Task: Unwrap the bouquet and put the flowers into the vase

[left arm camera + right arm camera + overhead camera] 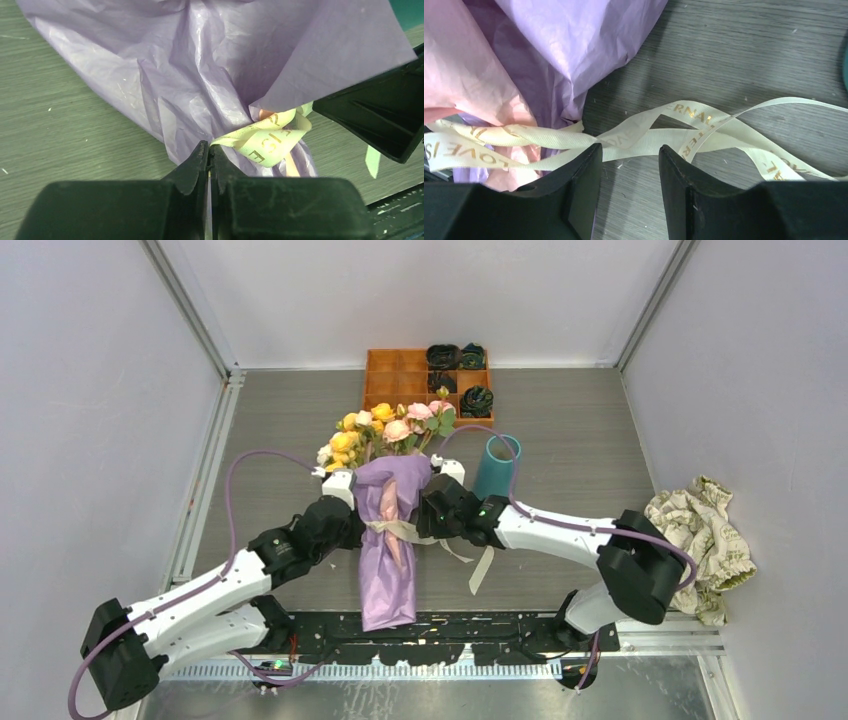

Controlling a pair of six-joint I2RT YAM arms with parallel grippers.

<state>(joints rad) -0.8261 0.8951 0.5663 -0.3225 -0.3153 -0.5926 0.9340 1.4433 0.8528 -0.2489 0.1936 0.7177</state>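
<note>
Left pincer (210,150) is clenching ribbon (639,137) at bouquet (388,540) waist | right pincer (630,160) is gaping astride ribbon tails | step: untying | next: nipping a tail, pulling outward

The cream ribbon (639,140) bears gold capitals: "LOVE IS" on the strand lying against the purple paper (574,40), and "ERNAL" and "TER" on the loops just right of that paper; its letters in the left wrist view are folded but partly readable.
</note>
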